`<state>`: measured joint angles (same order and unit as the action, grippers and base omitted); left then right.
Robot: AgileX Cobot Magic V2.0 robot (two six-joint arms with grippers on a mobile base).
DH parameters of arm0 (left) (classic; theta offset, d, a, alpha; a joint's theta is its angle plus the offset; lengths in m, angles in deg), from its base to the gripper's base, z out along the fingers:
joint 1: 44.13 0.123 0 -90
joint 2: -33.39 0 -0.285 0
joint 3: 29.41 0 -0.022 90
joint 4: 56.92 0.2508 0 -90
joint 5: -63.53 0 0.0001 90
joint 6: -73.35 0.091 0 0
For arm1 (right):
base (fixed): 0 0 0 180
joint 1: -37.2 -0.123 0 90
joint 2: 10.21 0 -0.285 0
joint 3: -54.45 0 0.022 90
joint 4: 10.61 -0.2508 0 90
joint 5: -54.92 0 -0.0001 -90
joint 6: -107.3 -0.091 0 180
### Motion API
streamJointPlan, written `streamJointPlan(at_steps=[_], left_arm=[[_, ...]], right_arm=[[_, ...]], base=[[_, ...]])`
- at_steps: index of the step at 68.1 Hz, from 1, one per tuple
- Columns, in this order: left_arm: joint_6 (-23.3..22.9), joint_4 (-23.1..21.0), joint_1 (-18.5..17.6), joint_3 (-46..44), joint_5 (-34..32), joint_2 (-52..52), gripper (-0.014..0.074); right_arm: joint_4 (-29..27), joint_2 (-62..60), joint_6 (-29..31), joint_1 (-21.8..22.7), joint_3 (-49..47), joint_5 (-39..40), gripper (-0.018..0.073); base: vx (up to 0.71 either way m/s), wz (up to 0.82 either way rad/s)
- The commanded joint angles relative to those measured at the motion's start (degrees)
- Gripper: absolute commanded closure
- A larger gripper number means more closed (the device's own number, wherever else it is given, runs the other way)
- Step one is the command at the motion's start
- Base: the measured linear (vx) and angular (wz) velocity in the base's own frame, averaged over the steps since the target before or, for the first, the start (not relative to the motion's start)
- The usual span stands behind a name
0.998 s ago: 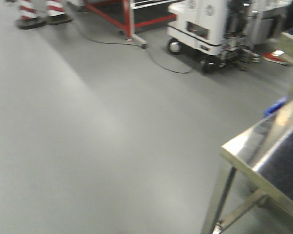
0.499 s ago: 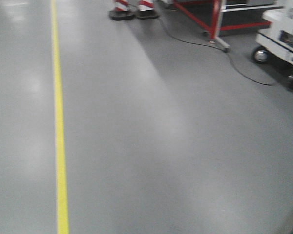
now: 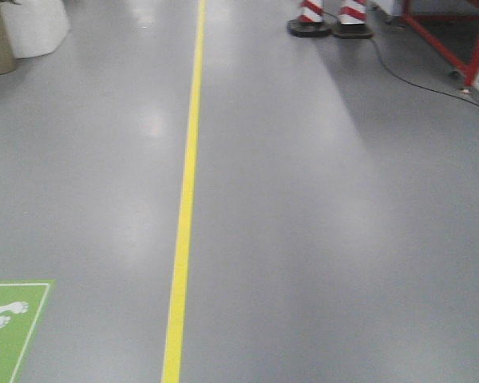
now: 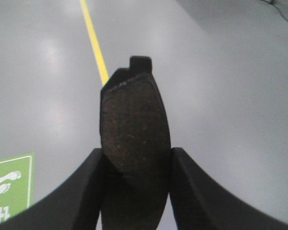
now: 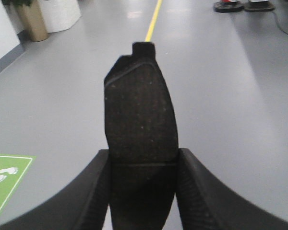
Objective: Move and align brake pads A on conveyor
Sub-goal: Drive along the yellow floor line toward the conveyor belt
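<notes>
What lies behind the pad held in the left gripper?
Grey floor, a yellow line meeting the top of the pad, and a green footprint sign at lower left. Whatever lies straight behind the pad is covered.

One brake pad point(image 4: 134, 115) stands upright mid-frame in the left wrist view, dark speckled face forward, small tab on top, clamped by the left gripper point(image 4: 137, 152). A second brake pad point(image 5: 140, 105) stands likewise in the right wrist view, a thin groove low across it, clamped by the right gripper point(image 5: 144, 153).

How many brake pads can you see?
2. One brake pad is clamped in the left gripper, another brake pad in the right gripper. More may be out of view.
</notes>
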<state>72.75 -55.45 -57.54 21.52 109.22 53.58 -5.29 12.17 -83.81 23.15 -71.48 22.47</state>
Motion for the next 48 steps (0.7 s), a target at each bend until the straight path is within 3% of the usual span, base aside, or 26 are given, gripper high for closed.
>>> streamJointPlan(at_steps=[1,24,48], left_arm=[[-0.32,-0.09,-0.22,-1.56,-5.67,0.41,0.0602],[-0.32,-0.09,-0.22,-1.56,-5.67,0.41,0.0602],[-0.32,-0.09,-0.22,-1.56,-5.67,0.41,0.0602]], right_arm=[[0.47,0.47,0.58,0.27,-1.82,5.48,0.0564],[0.47,0.47,0.58,0.27,-1.82,5.48,0.0564],[0.47,0.47,0.58,0.27,-1.82,5.48,0.0564]], base=[[0.16,0.44],[0.24,0.31],[0.44,-0.07]])
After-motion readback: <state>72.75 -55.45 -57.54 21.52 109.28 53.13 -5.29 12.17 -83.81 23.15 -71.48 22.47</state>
